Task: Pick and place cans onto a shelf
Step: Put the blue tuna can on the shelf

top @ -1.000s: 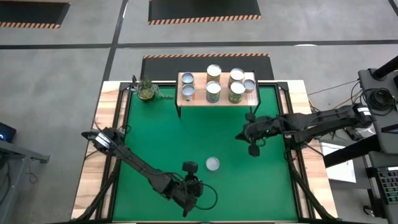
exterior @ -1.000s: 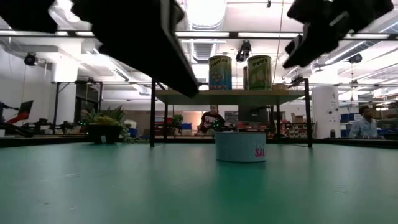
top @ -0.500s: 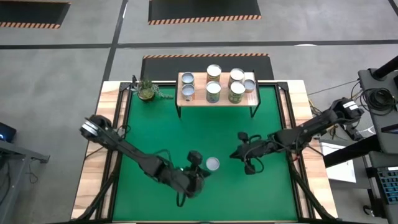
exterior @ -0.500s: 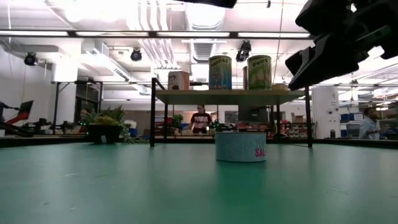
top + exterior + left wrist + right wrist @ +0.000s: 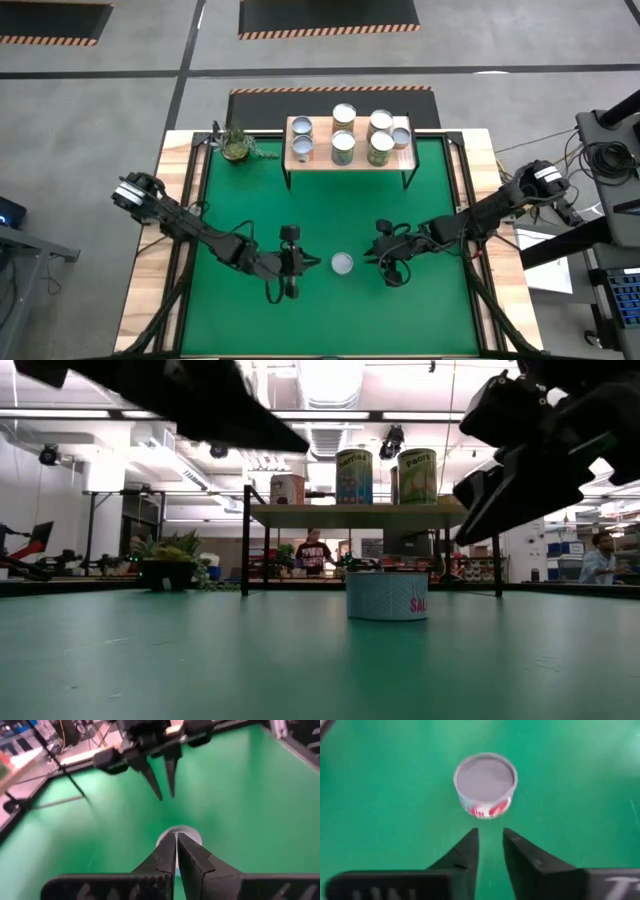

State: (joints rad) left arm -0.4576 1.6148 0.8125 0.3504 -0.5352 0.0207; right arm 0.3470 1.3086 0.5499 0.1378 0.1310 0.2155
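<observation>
Lone can point(image 5: 343, 263): upright on the green table point(image 5: 250, 200), toward its front edge. Other cans point(image 5: 345, 140): on shelf point(image 5: 318, 158) at the far edge. Left gripper point(image 5: 292, 262): fingers together, beside the lone can. Right gripper point(image 5: 378, 256): fingers slightly apart, empty, opposite side.

The short can point(image 5: 386, 596) standing alone on the green table carries pink letters reading "SAL", cut off at its curved side; red print on the same can in the right wrist view is not legible; the labels of the tall cans point(image 5: 354, 476) on the shelf point(image 5: 360, 515) can be partly read in the low view.
</observation>
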